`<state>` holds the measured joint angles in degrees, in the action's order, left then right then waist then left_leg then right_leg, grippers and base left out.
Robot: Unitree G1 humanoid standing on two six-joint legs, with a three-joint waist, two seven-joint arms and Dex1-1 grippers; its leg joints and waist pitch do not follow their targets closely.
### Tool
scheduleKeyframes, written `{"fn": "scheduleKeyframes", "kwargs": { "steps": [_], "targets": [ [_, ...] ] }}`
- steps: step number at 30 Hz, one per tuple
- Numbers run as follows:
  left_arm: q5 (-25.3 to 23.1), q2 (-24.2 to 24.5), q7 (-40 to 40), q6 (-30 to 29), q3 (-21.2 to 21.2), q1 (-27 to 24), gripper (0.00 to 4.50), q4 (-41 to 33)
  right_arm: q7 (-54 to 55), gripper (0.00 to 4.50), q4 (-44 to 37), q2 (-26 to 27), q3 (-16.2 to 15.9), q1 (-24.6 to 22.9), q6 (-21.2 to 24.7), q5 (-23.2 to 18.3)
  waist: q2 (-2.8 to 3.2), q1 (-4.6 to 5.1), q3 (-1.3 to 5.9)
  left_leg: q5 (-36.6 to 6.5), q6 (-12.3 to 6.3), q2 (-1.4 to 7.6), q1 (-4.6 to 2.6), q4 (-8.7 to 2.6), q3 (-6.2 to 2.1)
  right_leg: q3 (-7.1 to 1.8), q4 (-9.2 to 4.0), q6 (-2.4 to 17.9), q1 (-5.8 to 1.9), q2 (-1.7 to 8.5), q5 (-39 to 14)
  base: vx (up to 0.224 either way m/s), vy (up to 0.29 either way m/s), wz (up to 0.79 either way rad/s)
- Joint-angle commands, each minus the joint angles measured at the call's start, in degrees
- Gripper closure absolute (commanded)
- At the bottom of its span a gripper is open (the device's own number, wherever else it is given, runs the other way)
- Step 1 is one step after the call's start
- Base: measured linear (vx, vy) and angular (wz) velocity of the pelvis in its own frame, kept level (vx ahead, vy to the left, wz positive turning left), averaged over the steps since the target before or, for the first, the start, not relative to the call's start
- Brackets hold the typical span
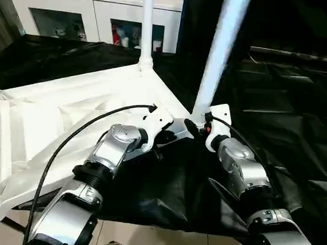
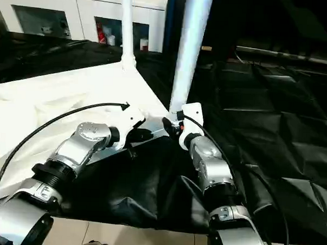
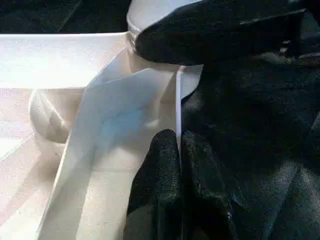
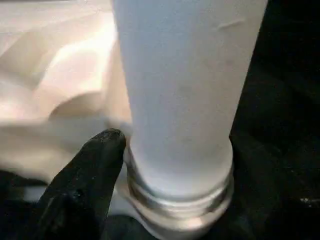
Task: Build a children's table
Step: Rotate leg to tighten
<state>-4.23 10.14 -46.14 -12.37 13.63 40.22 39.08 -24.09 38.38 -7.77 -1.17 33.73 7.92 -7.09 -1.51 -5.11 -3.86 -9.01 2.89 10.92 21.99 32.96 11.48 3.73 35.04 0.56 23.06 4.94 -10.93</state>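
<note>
Both of your grippers are at the near corner of the upturned table top (image 1: 72, 102).

Your left gripper (image 3: 179, 145) is clenched on the thin edge wall of the top, beside the corner socket. Your right gripper (image 4: 170, 165) sits around the base of the near leg (image 1: 221, 54), a black finger (image 4: 95, 165) beside its collar; you cannot tell whether it grips. A second leg (image 1: 147, 24) stands upright in the far corner. The top lies on a black sheet (image 2: 261, 116).

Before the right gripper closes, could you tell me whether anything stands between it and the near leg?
Nothing visible does. The right gripper sits right at the base of the near leg, and one finger lies beside the leg's collar with no other object between.
</note>
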Motion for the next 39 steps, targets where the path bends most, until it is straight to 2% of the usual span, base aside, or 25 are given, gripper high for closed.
{"fn": "scheduleKeyframes", "kwargs": {
  "steps": [1, 2, 4, 5, 6, 9, 13, 17, 19, 26, 28, 31, 32, 34, 39],
  "targets": [
    [2.28, 0.73, -4.45, 2.98, 0.23, -1.83, 4.50, -0.96, -6.08, 0.72, -3.72, -2.18, -1.55, 0.55, -0.22, -0.23, -0.54, -0.14, 3.67, -11.37, -2.52, 2.26, -0.97, -3.59, -1.19, -2.68, -4.27, 10.33, -2.70, 3.74, -9.25, 0.000, 0.000, 0.00],
    [2.41, 1.71, -5.91, 2.91, 0.27, -2.22, 4.50, -1.55, -8.84, 0.67, -5.13, -4.30, -2.43, 0.30, -0.13, 0.30, -0.56, -0.19, 3.68, -10.63, -3.18, 2.31, -0.99, -3.51, -1.14, -2.68, -4.16, 10.64, -2.73, 3.74, -8.34, 0.000, 0.000, 0.00],
    [2.40, 2.06, -6.38, 2.89, 0.27, -2.35, 4.50, -1.73, -9.79, 0.61, -5.61, -5.10, -2.79, 0.20, -0.20, 0.56, -0.57, -0.19, 3.61, -10.47, -3.33, 2.36, -1.05, -3.50, -1.09, -2.71, -4.17, 10.95, -2.64, 3.73, -8.26, 0.000, 0.000, 0.00],
    [4.24, 4.59, -12.63, 3.79, 0.50, -3.64, 4.50, -4.10, -19.04, 0.61, -9.72, -10.35, -5.35, -1.23, 0.58, 0.08, -0.41, -0.27, 3.78, -10.35, -3.36, 2.36, -1.11, -3.45, -1.20, -2.57, -4.04, 11.23, -2.85, 3.69, -7.91, 0.000, 0.000, 0.00],
    [5.11, 6.08, -16.13, 4.53, 0.78, -4.32, 4.50, -5.37, -24.62, 0.61, -12.20, -13.30, -6.88, -2.18, 1.11, -0.42, -0.44, -0.38, 3.67, -10.16, -4.04, 2.51, -1.02, -3.43, -1.20, -2.60, -3.93, 11.41, -2.97, 3.68, -6.95, 0.000, 0.000, 0.00],
    [5.79, 7.54, -19.23, 4.84, 1.08, -4.80, 4.50, -6.32, -30.21, 0.61, -15.01, -16.26, -8.49, -3.34, 1.76, -1.11, -0.43, -0.53, 3.66, -9.33, -5.30, 2.54, -0.98, -3.27, -1.02, -2.63, -3.59, 12.48, -2.85, 3.56, -4.64, 0.000, 0.000, 0.00],
    [8.15, 10.92, -26.78, 2.26, 2.00, -6.39, 4.50, -10.28, -41.02, 0.61, -20.31, -21.24, -12.66, -5.76, 6.36, -3.13, -0.30, -0.77, 3.53, -10.98, -4.41, 2.92, -1.18, -3.43, -1.03, -2.59, -3.80, 13.29, -2.62, 3.65, -7.90, 0.000, 0.000, 0.00],
    [9.11, 12.26, -29.45, 1.26, 2.34, -7.83, 4.50, -13.09, -39.95, 0.61, -19.96, -20.14, -13.26, -5.95, 5.85, -2.01, -0.60, -0.84, 3.38, -12.47, -3.12, 2.83, -1.26, -3.63, -1.03, -2.69, -4.17, 12.73, -2.32, 3.83, -11.67, 0.000, 0.000, 0.00],
    [9.40, 12.27, -29.58, 0.94, 2.32, -8.18, 4.50, -13.71, -38.96, 0.61, -19.06, -19.40, -13.47, -5.73, 5.11, -1.15, -0.45, -0.87, 3.34, -13.22, -2.17, 2.90, -1.49, -3.77, -1.12, -2.76, -4.30, 12.32, -2.13, 3.87, -12.97, 0.000, 0.000, 0.00],
    [9.54, 12.09, -29.92, -0.20, 2.75, -8.97, 4.50, -15.50, -37.10, 0.61, -17.54, -17.94, -14.16, -5.20, 3.73, 0.53, -0.52, -1.02, 3.38, -11.87, -2.28, 2.67, -1.36, -3.67, -1.06, -2.79, -4.07, 12.20, -2.30, 3.79, -10.55, 0.000, 0.000, 0.00],
    [9.33, 12.01, -29.55, 0.03, 2.70, -8.78, 4.50, -15.30, -37.13, 0.96, -17.37, -17.74, -14.11, -5.19, 3.67, 0.55, -0.53, -1.02, 3.35, -11.85, -2.33, 2.72, -1.37, -3.69, -1.07, -2.80, -4.05, 12.05, -2.31, 3.75, -10.50, 0.000, 0.000, 0.00],
    [9.26, 11.97, -29.24, 0.14, 2.64, -8.70, 4.50, -15.23, -36.98, 0.99, -17.18, -17.38, -13.84, -5.24, 3.63, 0.37, -0.52, -0.96, 3.36, -12.00, -2.41, 2.72, -1.35, -3.69, -1.10, -2.78, -4.04, 11.98, -2.33, 3.74, -10.51, 0.000, 0.000, 0.00],
    [9.27, 12.02, -29.18, -0.05, 2.68, -8.76, 4.50, -15.43, -36.82, 1.25, -17.20, -16.98, -13.51, -5.33, 3.92, -0.09, -0.52, -0.95, 3.38, -11.93, -2.40, 2.71, -1.36, -3.68, -1.09, -2.77, -4.05, 11.98, -2.32, 3.73, -10.48, 0.000, 0.000, 0.00],
    [9.25, 12.03, -29.19, -0.18, 2.68, -8.77, 4.50, -15.47, -36.82, 1.35, -17.13, -16.74, -13.37, -5.41, 3.75, -0.20, -0.38, -0.94, 3.43, -11.93, -2.34, 2.70, -1.36, -3.66, -1.11, -2.78, -4.02, 12.13, -2.37, 3.76, -10.42, 0.000, 0.000, 0.00],
    [9.30, 12.07, -29.15, -0.43, 2.62, -8.94, 4.50, -15.46, -36.93, 1.69, -17.04, -16.39, -12.98, -5.95, 3.33, -0.66, -0.46, -0.83, 3.46, -11.45, -2.49, 2.67, -1.34, -3.61, -1.09, -2.75, -3.90, 12.43, -2.42, 3.68, -9.30, 0.000, 0.000, 0.00]
  ]
}}
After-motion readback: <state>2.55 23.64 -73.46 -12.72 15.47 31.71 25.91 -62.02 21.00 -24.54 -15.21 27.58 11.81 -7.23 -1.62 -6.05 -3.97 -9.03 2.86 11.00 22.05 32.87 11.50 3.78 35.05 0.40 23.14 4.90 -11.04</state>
